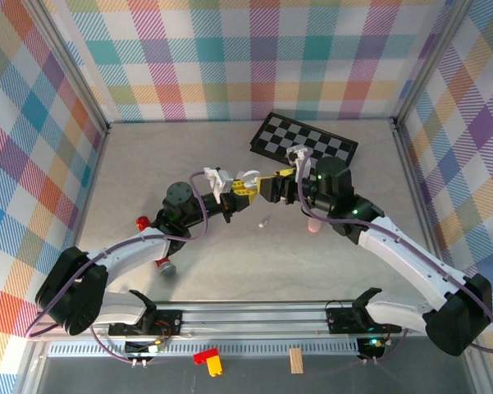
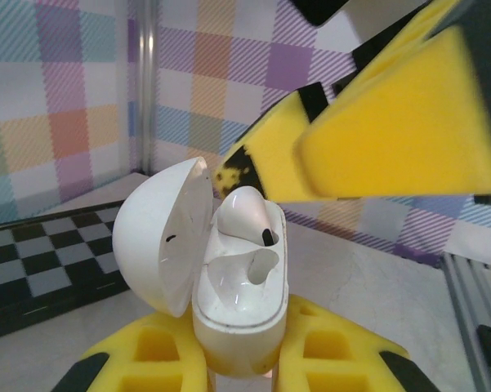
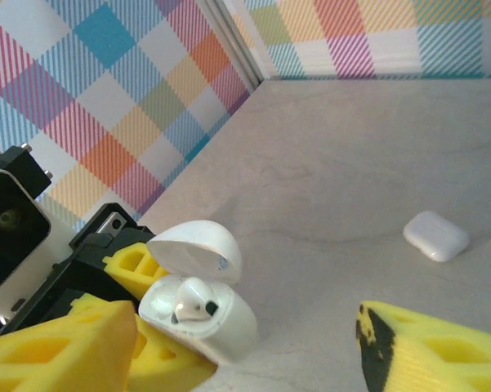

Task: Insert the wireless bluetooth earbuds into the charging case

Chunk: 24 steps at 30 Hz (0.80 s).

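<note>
The left jaws were clamped on the base of the open charging case (image 2: pixel 241 327), held up off the tabletop (image 1: pixel 262 271) near the middle of the scene, with its lid (image 2: pixel 159 245) swung back to the left. One earbud (image 2: pixel 245 214) sat in the far well, but its head stood proud of the rim and looked tilted, so it may not have been fully seated. The right jaws stood wide apart and held nothing. Their yellow pads hung just beside the case, one close to the lid's edge and the earbud's head. The main risk was contact on the way out: a pad that brushed the earbud could drag it from the well, and one that caught the lid could snap it down on the raised head or twist the case in the left jaws' hold. The near well looked empty, and a loose earbud (image 1: pixel 264 220) lay on the tabletop just near of the two arms. Being so small, it could skid or flip away from the broad pads during a pickup.
</note>
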Each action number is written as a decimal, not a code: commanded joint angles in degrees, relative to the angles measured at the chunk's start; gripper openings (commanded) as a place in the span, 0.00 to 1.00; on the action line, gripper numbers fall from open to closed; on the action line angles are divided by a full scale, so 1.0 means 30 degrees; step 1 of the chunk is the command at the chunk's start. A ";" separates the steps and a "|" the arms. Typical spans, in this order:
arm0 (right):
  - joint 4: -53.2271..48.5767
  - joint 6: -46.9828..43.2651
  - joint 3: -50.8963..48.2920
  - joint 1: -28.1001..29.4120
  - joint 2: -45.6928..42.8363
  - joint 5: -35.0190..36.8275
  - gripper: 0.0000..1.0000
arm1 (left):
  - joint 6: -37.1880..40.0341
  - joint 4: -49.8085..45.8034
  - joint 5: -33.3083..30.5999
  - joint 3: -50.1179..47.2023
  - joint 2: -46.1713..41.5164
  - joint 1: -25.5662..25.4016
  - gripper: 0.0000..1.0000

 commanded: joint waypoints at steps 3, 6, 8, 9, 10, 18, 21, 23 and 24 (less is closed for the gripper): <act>-0.0442 0.0584 -0.0860 -0.0742 -0.1131 0.1321 0.78 | 0.1197 0.0517 -0.1340 -0.1369 -0.1060 0.0737 0.00; -0.0470 0.1035 -0.1521 -0.0984 -0.1125 0.1696 0.78 | 0.1205 0.0549 -0.1845 -0.1934 -0.1415 0.1147 0.00; -0.0927 0.0937 -0.1641 -0.1031 -0.0769 0.2020 0.78 | 0.1161 0.0666 -0.2209 -0.2358 -0.1738 0.1428 0.00; -0.1144 0.0714 -0.1697 -0.1031 -0.0459 0.2063 0.78 | 0.1080 0.0764 -0.2328 -0.2625 -0.1970 0.1573 0.00; -0.1540 0.0453 -0.1594 -0.1039 -0.0029 0.2148 0.78 | 0.0956 0.0864 -0.2407 -0.2870 -0.2228 0.1768 0.00; -0.6533 -0.0988 0.2462 -0.1032 0.7351 0.0526 0.77 | 0.0115 0.1250 -0.2937 -0.5043 -0.5279 0.2685 0.00; -0.6779 -0.0921 0.3776 -0.1002 1.0060 -0.0706 0.75 | 0.0008 0.0551 -0.3227 -0.5606 -0.6645 0.2684 0.00; -0.6584 -0.0727 0.4671 -0.0903 1.1920 -0.1456 0.75 | -0.0025 -0.0212 -0.3109 -0.5746 -0.7474 0.2684 0.00; -0.6528 -0.0722 0.5119 -0.0842 1.2672 -0.1742 0.75 | 0.0043 -0.0816 -0.2899 -0.5729 -0.7805 0.2684 0.00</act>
